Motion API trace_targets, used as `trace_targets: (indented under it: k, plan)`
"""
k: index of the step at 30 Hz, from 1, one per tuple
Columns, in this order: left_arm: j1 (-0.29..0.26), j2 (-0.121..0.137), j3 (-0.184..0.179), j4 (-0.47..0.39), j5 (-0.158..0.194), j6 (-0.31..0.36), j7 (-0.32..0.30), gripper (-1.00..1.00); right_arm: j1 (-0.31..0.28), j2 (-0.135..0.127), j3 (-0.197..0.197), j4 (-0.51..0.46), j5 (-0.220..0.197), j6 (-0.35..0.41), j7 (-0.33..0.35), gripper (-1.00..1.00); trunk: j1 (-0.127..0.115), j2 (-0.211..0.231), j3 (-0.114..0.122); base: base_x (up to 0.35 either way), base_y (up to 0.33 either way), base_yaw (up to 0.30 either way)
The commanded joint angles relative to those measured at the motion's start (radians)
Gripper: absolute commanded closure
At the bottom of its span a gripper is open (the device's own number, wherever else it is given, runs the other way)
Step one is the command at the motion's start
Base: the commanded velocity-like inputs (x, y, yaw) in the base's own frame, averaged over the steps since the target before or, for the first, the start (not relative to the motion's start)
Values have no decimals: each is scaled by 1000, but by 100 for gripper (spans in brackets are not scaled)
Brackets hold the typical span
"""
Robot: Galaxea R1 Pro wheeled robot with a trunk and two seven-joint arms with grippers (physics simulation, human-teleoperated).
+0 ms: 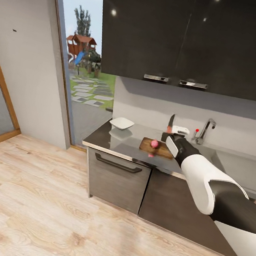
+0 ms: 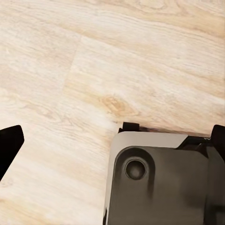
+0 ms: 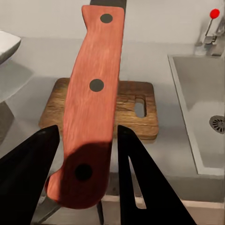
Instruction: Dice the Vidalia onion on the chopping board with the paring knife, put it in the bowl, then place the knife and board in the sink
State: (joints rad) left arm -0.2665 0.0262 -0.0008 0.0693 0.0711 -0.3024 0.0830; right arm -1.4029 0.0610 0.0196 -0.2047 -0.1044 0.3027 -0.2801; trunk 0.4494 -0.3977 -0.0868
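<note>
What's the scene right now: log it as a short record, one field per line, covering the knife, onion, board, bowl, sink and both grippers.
right gripper: closed on the paring knife, fingers either side of its reddish handle
knife blade: points up, above the countertop
onion: small pink ball, whole, resting on the chopping board
chopping board: flat on the countertop, between the bowl and the sink
bowl: white, looks empty
sink: basin bare around the drain, tap with red knob behind
left gripper: open, over the wood floor
</note>
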Motion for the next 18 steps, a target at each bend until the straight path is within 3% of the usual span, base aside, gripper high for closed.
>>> trace_targets:
  k: [1, 7, 11, 18]
  plan:
    - [-2, 0, -1, 4, 7, -7, -1, -100, -1, -2, 2, -1, 5, 6, 11, 100, 1, -2, -2, 0, 0, 0]
    - [-2, 0, -1, 4, 7, -7, -1, -100, -1, -22, 2, 0, 29, 9, 72, 100, 1, -2, -2, 0, 0, 0]
    - [-2, 0, -1, 4, 7, -7, -1, -100, -1, -39, 2, 2, 33, 9, 161, 100, 1, -2, -2, 0, 0, 0]
    - [-2, 0, -1, 4, 7, -7, -2, -100, -1, -42, 2, 4, 34, 9, 183, 100, 1, -2, -2, 0, 0, 0]
